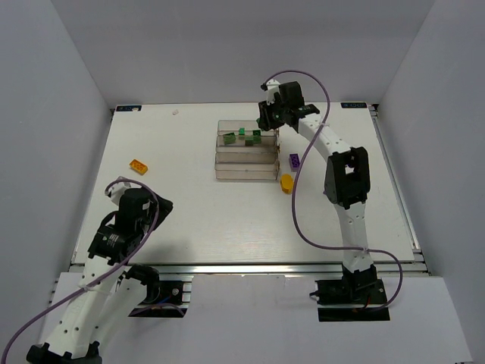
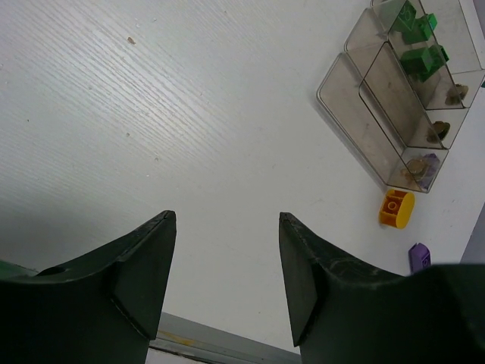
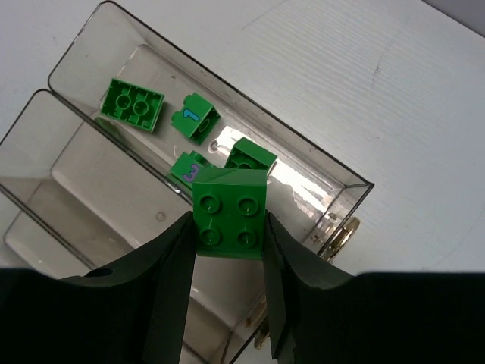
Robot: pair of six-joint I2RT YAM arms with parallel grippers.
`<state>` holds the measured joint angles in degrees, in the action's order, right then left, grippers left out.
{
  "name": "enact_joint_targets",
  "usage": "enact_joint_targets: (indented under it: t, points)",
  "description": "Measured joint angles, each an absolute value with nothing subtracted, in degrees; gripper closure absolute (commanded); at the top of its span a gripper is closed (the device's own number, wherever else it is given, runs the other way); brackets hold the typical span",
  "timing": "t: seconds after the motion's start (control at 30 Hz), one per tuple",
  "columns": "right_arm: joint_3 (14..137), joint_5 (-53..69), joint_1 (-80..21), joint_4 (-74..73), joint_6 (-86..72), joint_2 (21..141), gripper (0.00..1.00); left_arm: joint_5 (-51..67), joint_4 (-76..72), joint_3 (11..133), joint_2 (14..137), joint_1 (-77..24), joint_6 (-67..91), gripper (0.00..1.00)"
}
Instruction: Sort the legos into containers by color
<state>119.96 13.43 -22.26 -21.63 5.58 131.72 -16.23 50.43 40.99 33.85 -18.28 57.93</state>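
My right gripper (image 3: 227, 220) is shut on a green lego (image 3: 229, 214), studs toward the camera, above the far bin of the clear containers (image 1: 246, 163). Several green legos (image 3: 133, 105) lie in that bin, one marked with a purple 3 (image 3: 186, 167). In the top view the right gripper (image 1: 267, 117) hangs over the bin's right end. A purple lego (image 1: 294, 160) and an orange-yellow lego (image 1: 286, 183) lie right of the containers, and another orange-yellow lego (image 1: 138, 166) lies at the left. My left gripper (image 2: 227, 216) is open and holds nothing, well above the table's near left.
The bin (image 3: 68, 174) next to the green one holds nothing that shows in the right wrist view. The table's metal front rail (image 2: 204, 341) runs just below the left fingers. Grey walls close in the table on three sides.
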Motion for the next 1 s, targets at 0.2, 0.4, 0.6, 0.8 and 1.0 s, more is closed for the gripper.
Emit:
enact_joint_targets:
  t: [0.2, 0.4, 0.6, 0.8, 1.0]
  points:
    - [120.25, 13.32, -21.87, -17.67, 5.37, 133.56, 0.78, -15.99, 50.41, 40.99, 34.17, -18.31, 57.95, 0.33]
    - [120.22, 13.19, -21.98, -13.89, 5.52, 133.91, 0.54, -15.59, 49.67, 40.99, 35.11, -18.24, 58.11, 0.32]
    - [120.2, 13.23, -21.85, -11.84, 5.65, 135.57, 0.4, -15.4, 47.83, 41.54, 39.44, -18.22, 57.67, 0.31]
    - [117.78, 15.09, -21.17, -11.22, 5.28, 134.78, 0.53, -15.18, 44.1, 43.07, 45.06, -18.22, 56.25, 0.4]
    - [104.4, 24.56, -18.39, -11.42, 7.4, 123.68, 1.0, -15.68, 41.56, 49.93, 57.14, -17.41, 52.69, 0.94]
